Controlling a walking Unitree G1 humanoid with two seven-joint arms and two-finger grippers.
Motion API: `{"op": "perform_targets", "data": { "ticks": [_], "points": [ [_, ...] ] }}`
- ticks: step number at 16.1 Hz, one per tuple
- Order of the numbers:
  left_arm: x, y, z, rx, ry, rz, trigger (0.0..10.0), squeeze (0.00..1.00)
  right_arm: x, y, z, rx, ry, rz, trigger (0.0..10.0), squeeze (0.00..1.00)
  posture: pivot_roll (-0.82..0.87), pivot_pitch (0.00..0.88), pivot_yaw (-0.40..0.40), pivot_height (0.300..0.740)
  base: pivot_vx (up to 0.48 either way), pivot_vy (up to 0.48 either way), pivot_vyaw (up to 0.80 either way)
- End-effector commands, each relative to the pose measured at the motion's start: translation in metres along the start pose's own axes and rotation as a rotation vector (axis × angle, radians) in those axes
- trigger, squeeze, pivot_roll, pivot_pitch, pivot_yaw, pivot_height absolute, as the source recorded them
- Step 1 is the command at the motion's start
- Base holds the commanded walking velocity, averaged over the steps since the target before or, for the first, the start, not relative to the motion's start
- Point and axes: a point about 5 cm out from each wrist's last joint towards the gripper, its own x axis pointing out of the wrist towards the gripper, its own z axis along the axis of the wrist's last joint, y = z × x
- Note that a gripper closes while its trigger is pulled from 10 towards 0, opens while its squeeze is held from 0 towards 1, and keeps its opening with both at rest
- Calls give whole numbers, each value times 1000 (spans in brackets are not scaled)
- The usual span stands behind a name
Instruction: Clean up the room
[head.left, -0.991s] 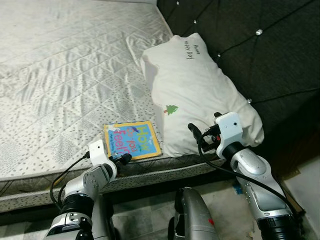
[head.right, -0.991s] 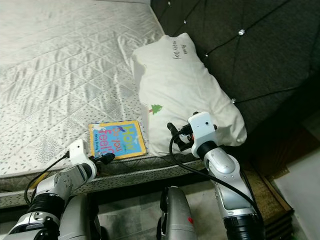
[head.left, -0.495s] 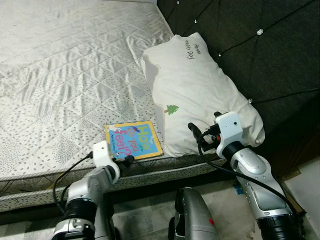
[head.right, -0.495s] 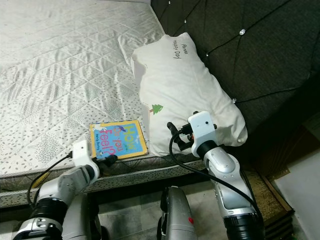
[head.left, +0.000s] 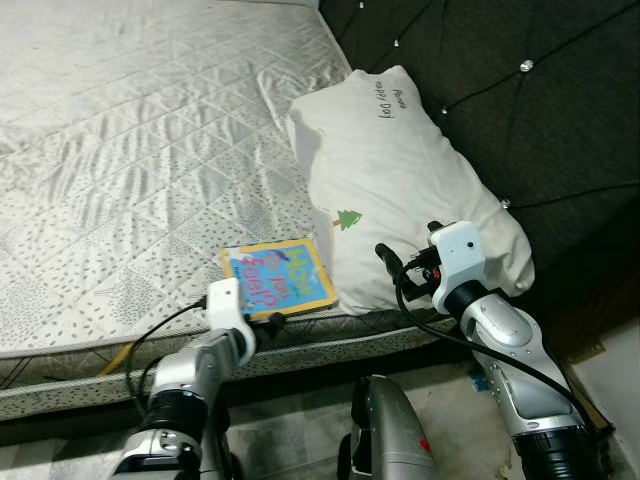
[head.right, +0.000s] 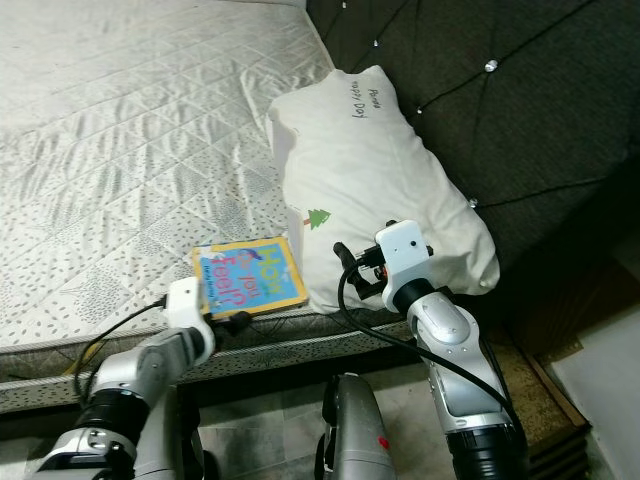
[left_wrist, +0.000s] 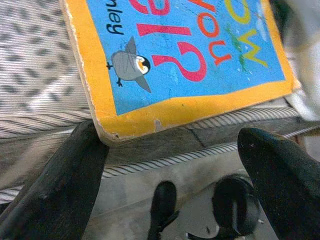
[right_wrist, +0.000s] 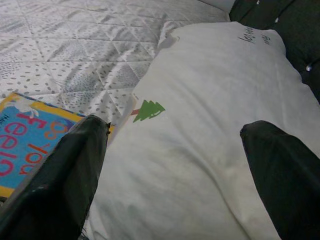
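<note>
A children's book (head.left: 280, 280) with a blue cover and yellow border lies flat near the front edge of the mattress (head.left: 130, 150). Its right side touches a white pillow (head.left: 400, 180) with a small green tree print. My left gripper (head.left: 268, 318) is open at the bed's edge, right at the book's near edge. In the left wrist view the book (left_wrist: 185, 55) lies just beyond the fingers (left_wrist: 55, 190), one fingertip by its corner. My right gripper (head.left: 388, 262) is open, held against the near end of the pillow (right_wrist: 210, 125), nothing between its fingers (right_wrist: 285, 170).
A dark tufted headboard (head.left: 520, 100) rises behind the pillow on the right. The mattress's piped side (head.left: 330, 345) faces me, with tiled floor (head.left: 290, 420) below. My own grey body (head.left: 385, 430) shows at the bottom centre.
My left arm has swung to the right along the bed's edge, bringing its gripper under the book's near edge. The view has shifted slightly. The right arm has stayed put.
</note>
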Motion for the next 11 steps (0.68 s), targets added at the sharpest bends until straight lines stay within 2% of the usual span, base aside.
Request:
{"op": "perform_targets", "data": {
  "ticks": [1,4,11],
  "points": [
    [2,-15,4,32,-16,-47,10000,0,0,-5,0,-10,1,-9,10000,0,-72,116,-113,576,0,0,0],
    [1,-4,9,16,-56,21,10000,0,-1,-6,0,-11,2,-10,10000,0,-68,115,-113,576,0,0,0],
    [-9,40,28,-52,-165,245,10000,0,0,-6,-1,-16,3,-11,10000,0,-64,112,-113,576,0,0,0]
  ]
}}
